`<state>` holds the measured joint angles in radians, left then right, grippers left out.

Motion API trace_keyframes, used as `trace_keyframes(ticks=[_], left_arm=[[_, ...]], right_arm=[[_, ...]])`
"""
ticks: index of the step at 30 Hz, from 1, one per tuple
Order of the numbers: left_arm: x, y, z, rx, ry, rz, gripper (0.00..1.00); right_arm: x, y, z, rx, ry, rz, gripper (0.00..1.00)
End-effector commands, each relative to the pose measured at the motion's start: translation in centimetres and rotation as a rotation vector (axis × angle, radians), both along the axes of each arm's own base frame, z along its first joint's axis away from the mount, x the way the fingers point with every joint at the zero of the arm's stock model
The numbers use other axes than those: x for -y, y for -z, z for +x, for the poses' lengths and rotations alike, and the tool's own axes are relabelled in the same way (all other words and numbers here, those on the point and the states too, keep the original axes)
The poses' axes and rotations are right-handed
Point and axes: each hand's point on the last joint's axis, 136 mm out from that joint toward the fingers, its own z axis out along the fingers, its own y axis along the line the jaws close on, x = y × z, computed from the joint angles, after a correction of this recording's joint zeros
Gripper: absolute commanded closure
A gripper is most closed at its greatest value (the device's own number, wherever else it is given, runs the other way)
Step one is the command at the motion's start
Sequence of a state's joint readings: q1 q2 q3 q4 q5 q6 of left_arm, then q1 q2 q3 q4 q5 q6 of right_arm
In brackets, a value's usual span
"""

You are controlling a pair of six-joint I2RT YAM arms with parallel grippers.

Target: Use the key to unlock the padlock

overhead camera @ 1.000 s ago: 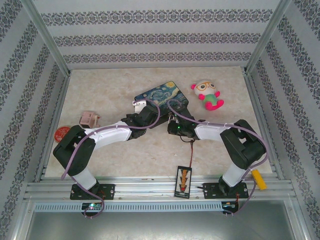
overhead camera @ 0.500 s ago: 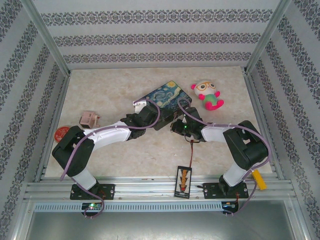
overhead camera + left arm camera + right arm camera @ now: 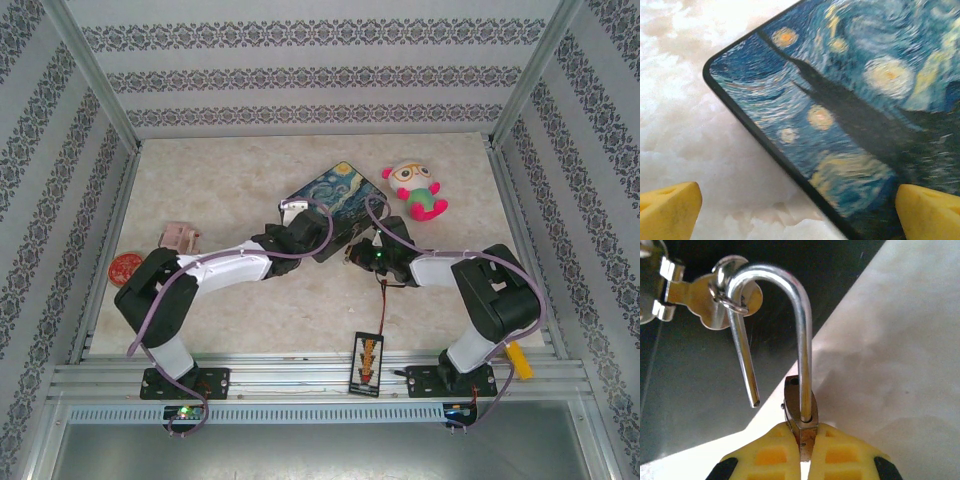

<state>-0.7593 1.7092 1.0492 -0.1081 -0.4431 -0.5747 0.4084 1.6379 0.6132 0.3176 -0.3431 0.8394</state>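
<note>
The padlock is a small brass body pinched between my right gripper's yellow fingers. Its silvery shackle stands open: the free end hangs out of the body, while the bend is still hooked through the ring of the box's metal latch. The key is out of view. My left gripper is open, one yellow fingertip over the table and the other over the painted box, straddling its corner. In the top view both grippers, left and right, meet at the box's near edge.
A plush toy lies just right of the box. A pink object and a red disc sit at the left edge. A black board with a cable lies near the front rail. Patterned walls enclose the table.
My right gripper has shifted to the right along the box's near edge and closed on the padlock. The left arm has edged right, closer over the box's corner.
</note>
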Motion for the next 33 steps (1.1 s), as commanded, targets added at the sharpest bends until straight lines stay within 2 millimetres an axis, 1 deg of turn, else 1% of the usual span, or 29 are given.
trace_keyframes(ticks=[1, 8, 11, 24, 33], left_arm=[[-0.9, 1.8, -1.1, -0.061, -0.007, 0.063, 0.01], [-2.8, 3.6, -2.8, -0.132, -0.031, 0.129, 0.01], [-3.3, 4.1, -3.3, -0.149, -0.043, 0.140, 0.01], [-3.4, 3.9, -3.3, -0.144, -0.046, 0.138, 0.01], [-3.5, 3.8, -3.4, -0.147, -0.051, 0.137, 0.01]], right_arm=[[0.5, -0.8, 0.4, 0.023, 0.017, 0.044, 1.00], [0.9, -0.9, 0.9, 0.026, 0.025, 0.085, 0.99], [0.9, -1.1, 1.3, 0.031, 0.031, 0.111, 0.99], [1.5, -2.5, 3.0, 0.062, 0.049, 0.162, 0.98], [1.9, -2.9, 3.5, 0.069, 0.059, 0.176, 0.97]])
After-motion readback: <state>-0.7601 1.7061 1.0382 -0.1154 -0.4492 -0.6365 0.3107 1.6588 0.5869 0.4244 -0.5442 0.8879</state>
